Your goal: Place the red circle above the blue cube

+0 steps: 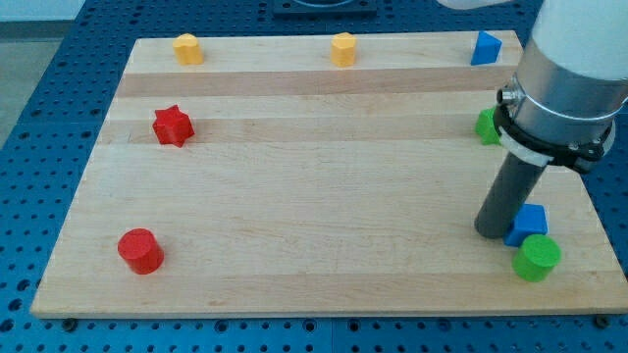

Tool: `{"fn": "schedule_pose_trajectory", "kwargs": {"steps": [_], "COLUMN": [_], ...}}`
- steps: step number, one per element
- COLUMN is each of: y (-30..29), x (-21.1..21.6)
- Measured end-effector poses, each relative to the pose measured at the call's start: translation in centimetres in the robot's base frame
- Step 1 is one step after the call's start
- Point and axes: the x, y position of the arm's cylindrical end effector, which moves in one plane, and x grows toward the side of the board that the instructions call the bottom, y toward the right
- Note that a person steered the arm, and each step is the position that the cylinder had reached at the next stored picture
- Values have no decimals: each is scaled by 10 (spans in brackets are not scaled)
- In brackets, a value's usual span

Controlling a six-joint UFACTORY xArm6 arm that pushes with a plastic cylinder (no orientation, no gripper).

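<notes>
Eight blocks sit on the wooden board [314, 196]: two red, two yellow, two blue and two green. The reds are a red circle [140, 251], a short cylinder near the board's seven o'clock corner, and a red star [172, 126] toward nine o'clock, directly above the cylinder in the view and well apart from it. Two yellow blocks line the top edge, one yellow block [188, 48] at about eleven o'clock and a second yellow block [342, 48] at twelve; their exact shapes are hard to make out. The blues are a blue wedge-like block [485, 48] at the one o'clock corner and a blue cube [529, 225] down at about four o'clock. A green cylinder [537, 258] sits just beside the cube, at its six o'clock, apparently touching it, and a second green block [488, 126] at three o'clock is half hidden behind the arm's pale housing [569, 78]. The arm comes in from the view's upper right, its wide body narrowing to a dark rod held upright. My tip [493, 233] rests on the board right at the blue cube's nine o'clock side, seemingly in contact with it. The rod has no fingers, so there is nothing spread or pinched. The red circle lies far across the board from the tip and cube, with open wood between them. Around the board is a blue perforated table [59, 118].
</notes>
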Motion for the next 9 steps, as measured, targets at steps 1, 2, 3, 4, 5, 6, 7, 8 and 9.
{"fn": "schedule_pose_trajectory", "kwargs": {"steps": [1, 2, 3, 4, 5, 6, 7, 8, 9], "y": [-31, -87, -133, -178, -204, -236, -282, -340, -396], "x": [-14, -15, 9, 36, 46, 56, 80, 80, 79]}}
